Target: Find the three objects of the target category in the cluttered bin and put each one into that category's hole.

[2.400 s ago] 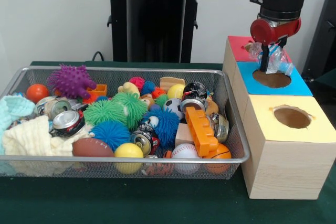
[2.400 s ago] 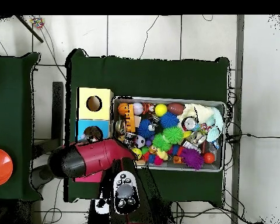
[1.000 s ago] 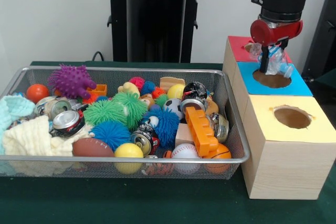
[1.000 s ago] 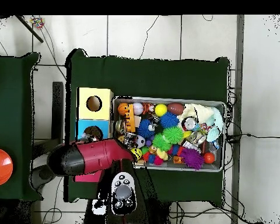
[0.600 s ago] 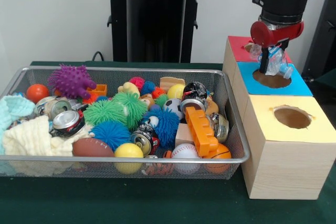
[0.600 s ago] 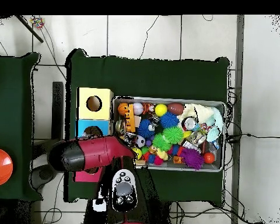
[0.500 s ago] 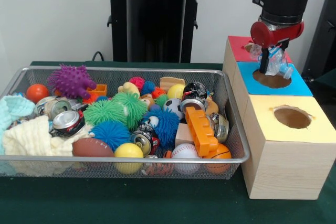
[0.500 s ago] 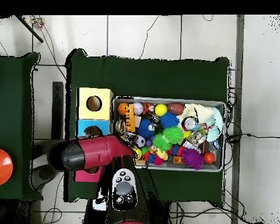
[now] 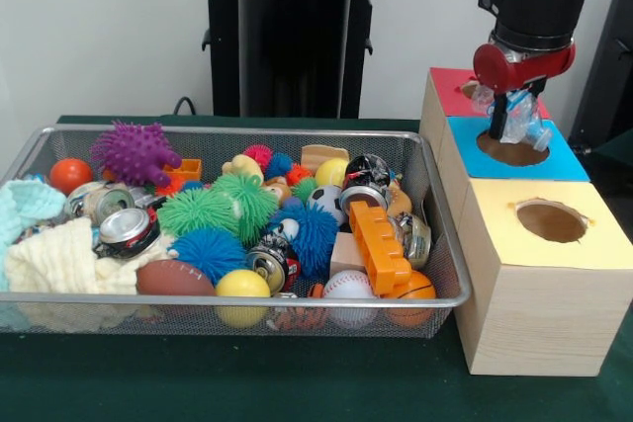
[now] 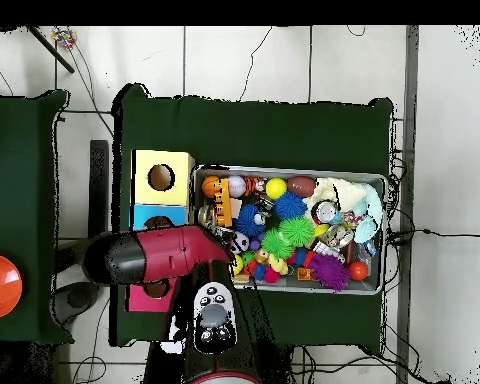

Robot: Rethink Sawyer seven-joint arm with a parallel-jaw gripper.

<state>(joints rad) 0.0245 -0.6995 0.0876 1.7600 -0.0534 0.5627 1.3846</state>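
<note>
My gripper (image 9: pixel 508 116) hangs over the round hole (image 9: pixel 511 149) of the blue-topped box (image 9: pixel 564 160), shut on a crumpled clear plastic bottle (image 9: pixel 525 118) with a blue cap. The bottle's lower end sits just above the hole's rim. In the overhead view the red arm (image 10: pixel 159 256) covers the gripper, the bottle and part of the blue box (image 10: pixel 146 214). The wire bin (image 9: pixel 237 131) holds dented cans (image 9: pixel 127 229) (image 9: pixel 269 266), spiky balls, sports balls and cloths.
A yellow-topped box (image 9: pixel 593 244) with its own hole stands nearest the camera and a red-topped box (image 9: pixel 447 86) stands behind the blue one, all in a row right of the bin. An orange block (image 9: pixel 379 247) leans on the bin's right side.
The gripper has stayed in place with the bottle still in it. From overhead the arm has swung slightly away from the red box.
</note>
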